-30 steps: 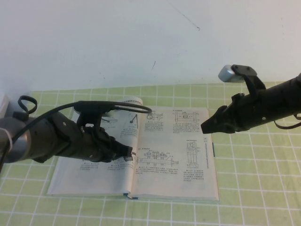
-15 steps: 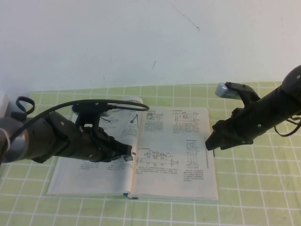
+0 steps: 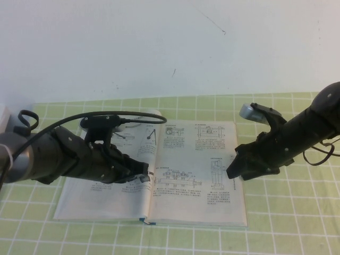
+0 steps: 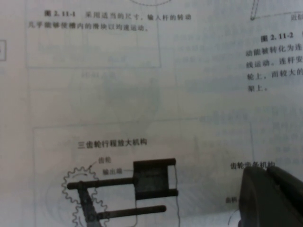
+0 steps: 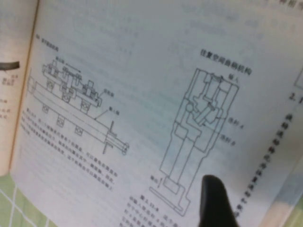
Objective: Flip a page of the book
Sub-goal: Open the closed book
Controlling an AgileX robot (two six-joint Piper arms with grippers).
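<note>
The book (image 3: 106,204) lies open on the green checked mat, its white pages printed with machine drawings and text. My left gripper (image 3: 142,173) is shut and rests on the left-hand page next to the spine; in the left wrist view its dark fingertips (image 4: 267,189) sit on the printed paper (image 4: 142,94). My right gripper (image 3: 232,171) is shut and points down at the right-hand page (image 3: 204,159) near its outer edge. In the right wrist view its dark tip (image 5: 213,198) sits just over that page (image 5: 142,94), beside a tall line drawing. The page lies flat.
The green checked mat (image 3: 287,223) runs round the book, with a white wall (image 3: 159,48) behind it. A white object (image 3: 2,119) shows at the far left edge. A black cable (image 3: 127,116) loops over my left arm above the left page.
My right gripper has come down and toward me, from above the book's upper right corner to the right page's outer edge. My left arm has stayed put.
</note>
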